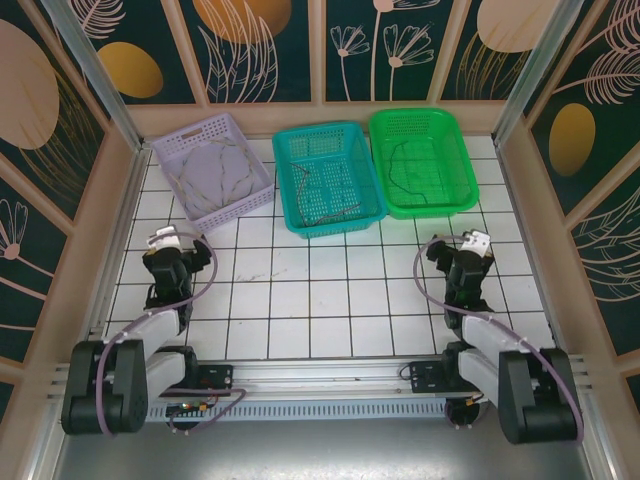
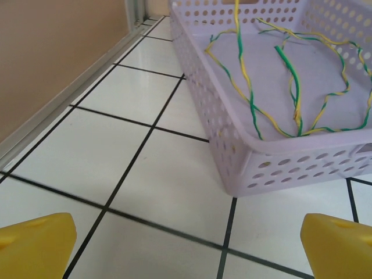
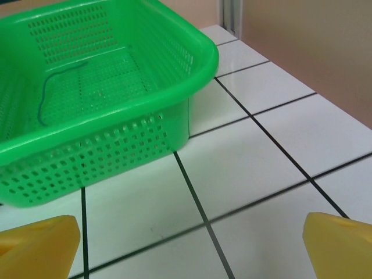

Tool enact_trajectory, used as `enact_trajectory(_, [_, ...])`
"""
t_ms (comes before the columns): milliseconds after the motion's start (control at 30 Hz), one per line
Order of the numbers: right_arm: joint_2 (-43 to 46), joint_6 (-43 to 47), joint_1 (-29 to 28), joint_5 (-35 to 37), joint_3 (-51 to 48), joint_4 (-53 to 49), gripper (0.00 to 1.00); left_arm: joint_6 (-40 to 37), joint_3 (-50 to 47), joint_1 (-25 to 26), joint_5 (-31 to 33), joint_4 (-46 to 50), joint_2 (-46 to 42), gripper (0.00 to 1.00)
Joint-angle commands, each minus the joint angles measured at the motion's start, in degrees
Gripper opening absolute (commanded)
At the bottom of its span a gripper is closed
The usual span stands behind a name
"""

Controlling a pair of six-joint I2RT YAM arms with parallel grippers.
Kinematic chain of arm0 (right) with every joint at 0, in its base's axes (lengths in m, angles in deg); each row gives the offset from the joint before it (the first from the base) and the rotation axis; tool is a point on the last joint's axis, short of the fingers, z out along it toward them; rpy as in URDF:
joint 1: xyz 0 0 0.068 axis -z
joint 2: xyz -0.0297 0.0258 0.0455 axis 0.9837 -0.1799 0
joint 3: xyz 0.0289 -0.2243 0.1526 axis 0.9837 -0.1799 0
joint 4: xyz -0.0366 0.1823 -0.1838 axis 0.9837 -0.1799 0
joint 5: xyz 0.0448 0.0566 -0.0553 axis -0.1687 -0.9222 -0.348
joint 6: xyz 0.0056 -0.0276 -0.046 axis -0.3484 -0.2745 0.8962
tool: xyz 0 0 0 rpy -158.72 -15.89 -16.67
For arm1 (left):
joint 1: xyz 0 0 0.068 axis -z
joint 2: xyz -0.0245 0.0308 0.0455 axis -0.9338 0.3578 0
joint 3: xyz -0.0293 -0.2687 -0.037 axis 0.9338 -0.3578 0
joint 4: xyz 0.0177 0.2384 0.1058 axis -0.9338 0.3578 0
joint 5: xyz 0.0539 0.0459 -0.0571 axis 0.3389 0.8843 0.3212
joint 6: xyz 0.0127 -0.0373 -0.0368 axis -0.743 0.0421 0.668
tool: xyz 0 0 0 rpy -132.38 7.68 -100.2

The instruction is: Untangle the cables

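White tiled tabletop (image 1: 330,300), black grid. Green-yellow twisted cables (image 2: 290,75) lie in lilac perforated plastic basket (image 2: 279,168), dark cable (image 3: 49,93) in green plastic basket (image 3: 104,157) (reddish strands (image 1: 332,212) in teal basket (image 1: 330,227)). Left gripper (image 2: 189,244) and right gripper (image 3: 189,244): jaws spread, empty.

No readable text, brand, number or sign. Lilac basket (image 1: 175,185), teal basket (image 1: 285,185) and green basket (image 1: 462,160) are unmarked. Wall panels (image 1: 250,60) carry leaf-and-flower art. Worktop (image 1: 330,300) has plain black grid lines.

White tiled floor (image 1: 330,290) — dark floral wall panels (image 1: 265,45) all round
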State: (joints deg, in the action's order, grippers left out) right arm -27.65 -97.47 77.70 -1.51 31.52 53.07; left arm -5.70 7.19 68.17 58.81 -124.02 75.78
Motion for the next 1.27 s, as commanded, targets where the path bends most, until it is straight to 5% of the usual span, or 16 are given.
enact_trajectory(0, [-6.3,0.9,2.5,-7.3,2.0,14.2,0.99,-2.6,3.8,-0.3,-1.8,-11.2,5.3,0.99])
enact_trajectory(300, [-21.5,3.8,5.3,-14.2,6.1,26.2,0.99,-3.5,8.3,-0.7,-8.6,-21.0,17.5,0.99])
enact_trajectory(367, [-25.2,3.5,5.6,-14.1,3.1,35.3,0.99,-3.1,2.7,-0.7,-8.3,-30.3,17.6,0.99])
enact_trajectory(433, [-24.4,3.8,5.4,-14.1,3.6,32.7,0.99,-1.8,-3.4,-0.7,-5.4,-45.5,20.3,0.99])
enact_trajectory(600, [-25.2,5.1,2.9,-9.3,6.1,29.3,0.99,-2.5,2.8,-0.6,-6.2,-31.6,19.1,0.99])
enact_trajectory(1233, [-25.2,5.6,2.4,-8.7,6.1,29.4,0.99,-2.8,2.0,-0.7,-6.7,-33.4,19.0,0.99])
